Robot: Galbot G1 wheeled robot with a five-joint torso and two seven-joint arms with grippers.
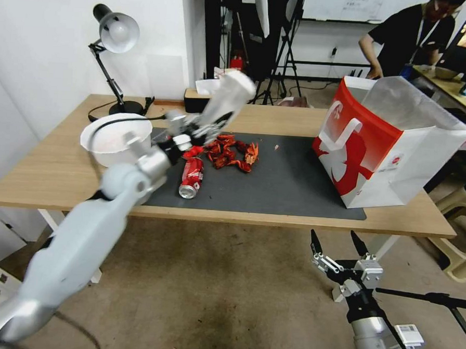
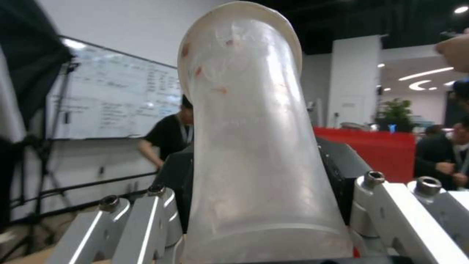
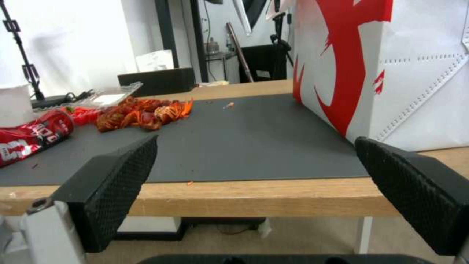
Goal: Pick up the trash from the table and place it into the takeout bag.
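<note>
My left gripper [image 1: 189, 137] and the cup [image 1: 227, 102] it carries smear with motion in head view; fingertips lost behind the cup [image 2: 254, 146]. Bag [image 3: 386, 69] top cut off in right wrist view. Can [image 3: 29, 137] half out of frame.

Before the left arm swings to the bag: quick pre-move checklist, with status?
1. Left gripper shut on frosted cup: ok.
2. Cup lifted off the table: ok.
3. Takeout bag upright, mouth open: ok.
4. Mat between cup and bag free of obstacles: ok.
5. Right gripper open, parked below the table edge, out of the path: ok.
6. Room inside the bag: cannot tell.
</note>
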